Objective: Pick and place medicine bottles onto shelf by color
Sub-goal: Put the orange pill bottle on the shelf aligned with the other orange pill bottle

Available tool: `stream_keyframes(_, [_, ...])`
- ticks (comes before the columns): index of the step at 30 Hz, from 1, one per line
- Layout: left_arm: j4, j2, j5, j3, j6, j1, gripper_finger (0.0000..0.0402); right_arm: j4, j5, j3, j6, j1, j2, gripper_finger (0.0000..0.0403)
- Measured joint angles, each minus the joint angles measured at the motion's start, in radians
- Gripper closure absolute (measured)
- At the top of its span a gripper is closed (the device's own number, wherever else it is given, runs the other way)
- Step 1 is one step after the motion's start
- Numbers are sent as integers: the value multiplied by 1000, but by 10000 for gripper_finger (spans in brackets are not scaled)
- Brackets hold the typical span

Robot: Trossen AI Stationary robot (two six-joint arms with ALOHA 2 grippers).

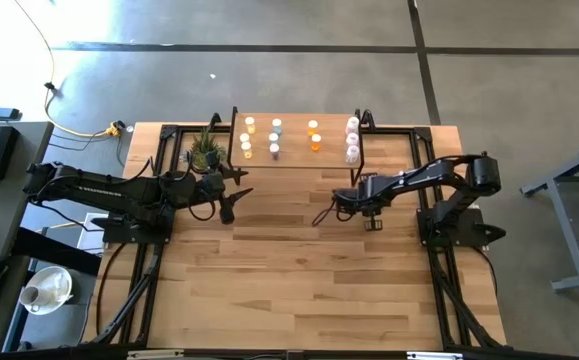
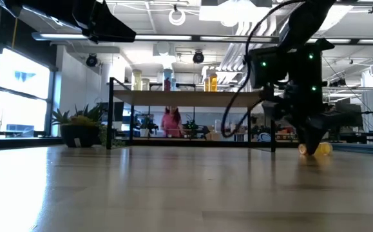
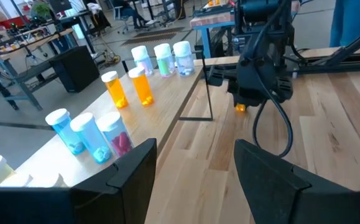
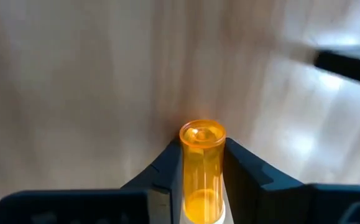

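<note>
My right jaws (image 4: 202, 163) are clenched on an orange medicine bottle (image 4: 202, 168), one finger pressed to each side of its body. The bottle lies low at the surface (image 1: 299, 270), in front of the shelf (image 1: 294, 158) and near the shelf's right-hand legs; in the low view it shows as an orange patch (image 2: 316, 149) under the dark wrist.

My left jaws (image 3: 195, 171) stand released and hold nothing. That arm waits at the shelf's left front corner, just beside the small potted plant (image 1: 205, 150).

On the shelf I count bottles upright in colour groups: yellow (image 1: 248, 137) at the left, pale blue (image 1: 275, 138) next, orange (image 1: 314, 135), then pinkish-white (image 1: 352, 139) at the right end.

Between the right jaws and the shelf top stand the thin black legs (image 3: 208, 93) and the shelf's front edge. A cable (image 3: 283, 127) loops down from the right wrist.
</note>
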Motion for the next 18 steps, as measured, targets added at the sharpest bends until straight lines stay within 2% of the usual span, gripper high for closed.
stream_keyframes(11, [1,0,0,0,0,0,197,92,-316,158,246,2,2,330])
stream_keyframes(18, [1,0,3,0,17,0,197,150,-422,298,484,2,2,331])
